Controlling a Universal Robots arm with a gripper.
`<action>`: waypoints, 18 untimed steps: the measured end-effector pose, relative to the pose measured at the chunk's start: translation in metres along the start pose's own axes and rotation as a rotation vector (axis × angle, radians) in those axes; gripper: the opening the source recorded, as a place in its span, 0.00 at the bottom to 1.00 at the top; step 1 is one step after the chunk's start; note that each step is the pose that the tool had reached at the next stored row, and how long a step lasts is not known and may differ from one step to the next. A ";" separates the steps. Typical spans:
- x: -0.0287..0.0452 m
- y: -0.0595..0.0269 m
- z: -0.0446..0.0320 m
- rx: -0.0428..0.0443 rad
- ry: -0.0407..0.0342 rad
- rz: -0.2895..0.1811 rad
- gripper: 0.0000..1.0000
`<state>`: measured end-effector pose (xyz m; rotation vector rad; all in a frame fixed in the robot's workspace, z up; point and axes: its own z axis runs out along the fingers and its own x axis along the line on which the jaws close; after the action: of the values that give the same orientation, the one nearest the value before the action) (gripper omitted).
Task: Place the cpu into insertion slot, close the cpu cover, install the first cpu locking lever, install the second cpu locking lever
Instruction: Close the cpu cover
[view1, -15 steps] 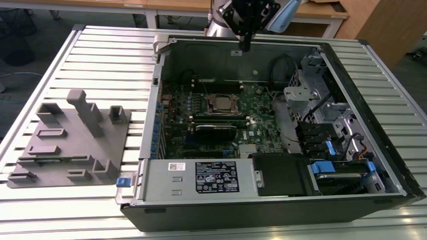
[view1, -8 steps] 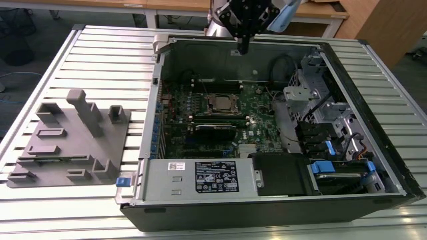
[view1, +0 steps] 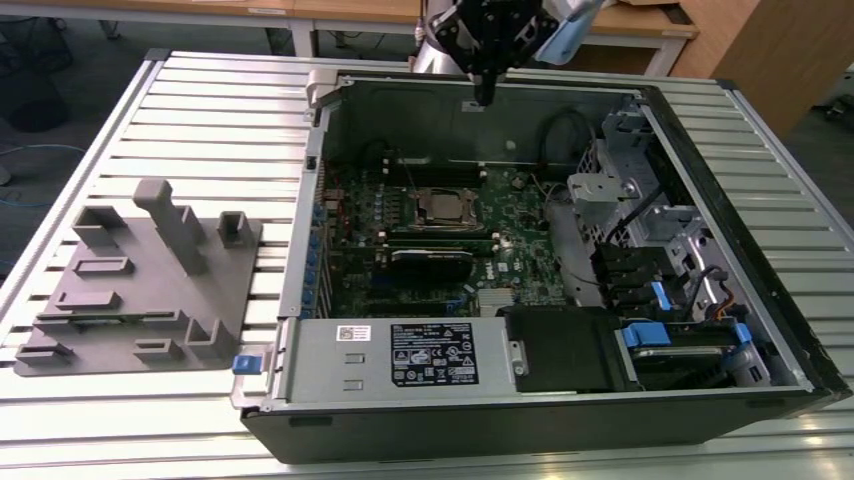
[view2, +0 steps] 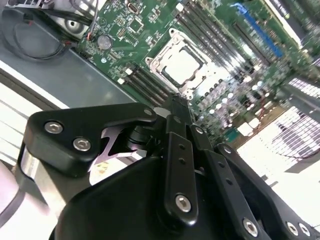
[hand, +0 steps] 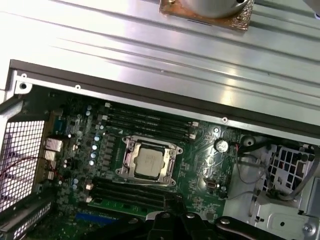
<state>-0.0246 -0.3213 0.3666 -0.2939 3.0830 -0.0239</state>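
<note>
The jaws hang together, gripping nothing, above the open computer case (view1: 534, 430) — inside, the cpu (hand: 150, 161) lies flat, framed by the lowered cpu cover (hand: 128, 156).

Open case (view1: 534, 432) on table (view1: 200, 110) in exterior view, grey jig (view1: 147, 290) at nine o'clock, power supply (view1: 400, 355) inside at six.

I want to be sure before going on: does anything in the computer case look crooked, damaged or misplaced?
Nothing stands out. The cpu lies flat and square within the window of the cpu cover, memory sticks sit straight, and the gripper hangs above the board, apart from it.
</note>
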 end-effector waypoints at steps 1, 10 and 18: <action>0.0001 -0.0001 0.0007 -0.0001 0.0001 0.010 0.10; 0.0004 -0.0003 0.0074 -0.0231 -0.0017 0.117 0.10; 0.0008 -0.0007 0.0145 -0.0431 -0.0049 0.188 0.10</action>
<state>-0.0246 -0.3223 0.3521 -0.0047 3.0946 0.0497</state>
